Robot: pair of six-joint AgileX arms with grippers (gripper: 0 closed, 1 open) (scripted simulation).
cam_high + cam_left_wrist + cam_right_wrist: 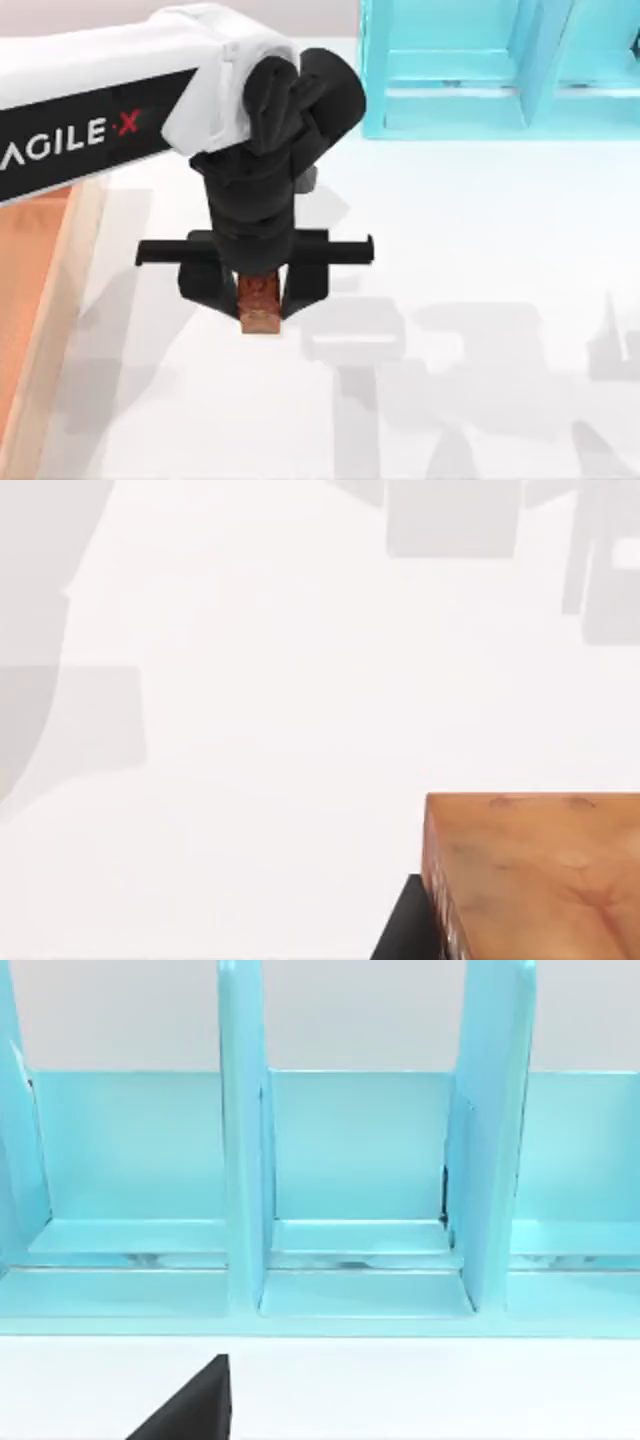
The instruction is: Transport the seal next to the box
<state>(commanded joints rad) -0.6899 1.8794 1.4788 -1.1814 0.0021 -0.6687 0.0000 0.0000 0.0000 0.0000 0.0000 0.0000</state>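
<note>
My left gripper (257,303) is shut on the seal (258,314), a small glossy reddish-brown block gripped between two black fingers (304,288) over the white table, left of centre. The left wrist view shows the seal (540,880) up close, with one black finger (405,930) against its side. The box (40,300), with a light tan rim and an orange-brown inside, lies at the table's left edge, a short way left of the seal. A black part of my right gripper (190,1410) shows in the right wrist view, facing the shelf.
A cyan-blue shelf structure (480,70) with upright dividers stands at the back right; the right wrist view shows the shelf (350,1160) close up. Grey arm shadows (360,340) fall on the white table right of the seal.
</note>
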